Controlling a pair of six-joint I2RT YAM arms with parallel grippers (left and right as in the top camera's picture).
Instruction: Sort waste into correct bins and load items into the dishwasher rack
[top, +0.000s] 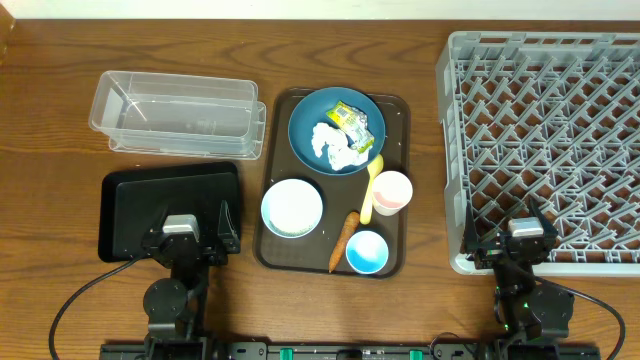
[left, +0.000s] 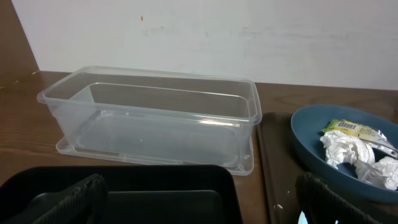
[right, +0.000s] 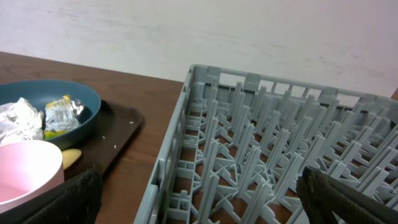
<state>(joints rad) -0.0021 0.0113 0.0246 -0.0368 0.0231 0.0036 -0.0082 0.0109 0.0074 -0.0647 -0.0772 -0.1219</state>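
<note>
The left end effector (left: 202, 199) and right end effector (right: 199, 199) gape wide, empty; the crumpled tissue (top: 335, 146) looks light and soft, so pinch its top.

No wording is legible anywhere; the print on the yellow-green wrapper (left: 356, 130) is too small to read

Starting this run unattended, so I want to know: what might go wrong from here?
The tissue and wrapper lie on the blue plate; loading the plate first would likely carry waste into the rack. The carrot lies close between the bowl and the small blue cup, so reaching for it may knock either.
</note>
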